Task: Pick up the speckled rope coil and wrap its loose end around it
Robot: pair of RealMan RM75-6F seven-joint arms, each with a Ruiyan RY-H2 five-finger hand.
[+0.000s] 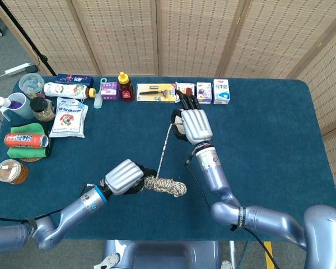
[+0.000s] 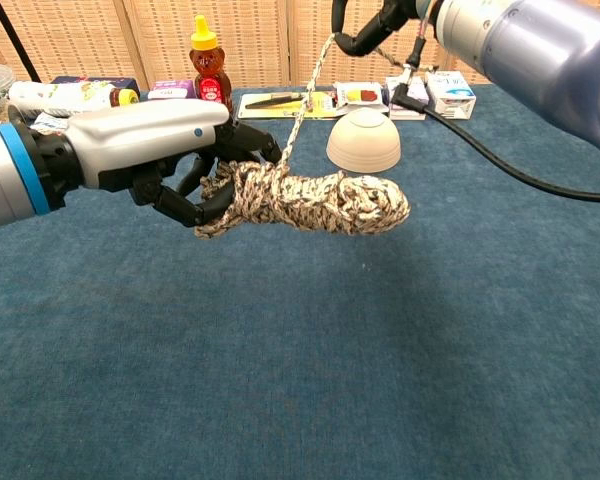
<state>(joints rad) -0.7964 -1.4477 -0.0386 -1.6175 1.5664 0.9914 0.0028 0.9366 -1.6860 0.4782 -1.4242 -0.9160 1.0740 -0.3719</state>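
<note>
My left hand grips one end of the speckled rope coil and holds it level above the blue table. From the coil's left part the loose end runs taut, up and away, to my right hand. That hand holds the strand high over the table near the white bowl. In the head view the right hand hides most of the bowl.
Boxes, a honey bottle and a flat pack line the table's far edge. Jars, a cup, a can and a pouch crowd the left side. A black cable trails from my right arm.
</note>
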